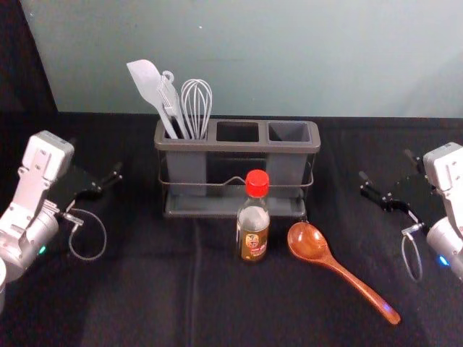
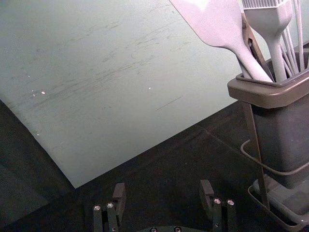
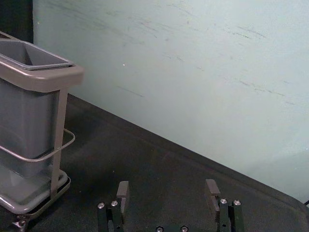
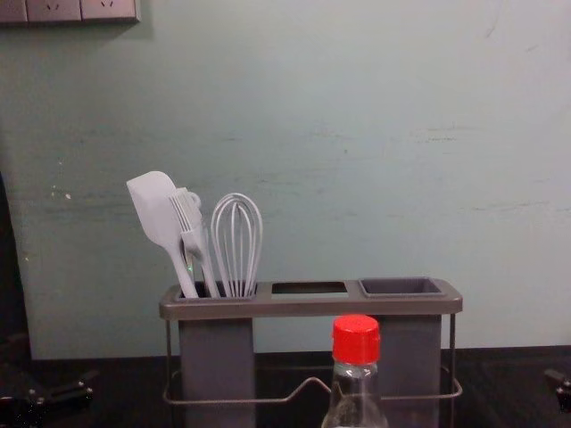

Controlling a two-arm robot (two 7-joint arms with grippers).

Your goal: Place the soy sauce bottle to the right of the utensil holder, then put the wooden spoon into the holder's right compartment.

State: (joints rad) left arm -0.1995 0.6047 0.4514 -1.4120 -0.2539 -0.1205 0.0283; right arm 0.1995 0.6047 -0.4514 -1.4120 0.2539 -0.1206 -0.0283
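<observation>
"Where's the soy sauce bottle [image 1: 253,230]?"

"Upright on the near side of the utensil holder [image 1: 239,147], between the two grippers and well apart from both."

"And the wooden spoon [image 1: 309,243]?"

"Lying just right of the bottle, handle slanting near and right; the right gripper [image 1: 385,166] is farther right and farther back, fingers spread, nothing between them."

"The left gripper [image 1: 95,157]?"

"Left of the holder, fingers apart, empty too."
</observation>
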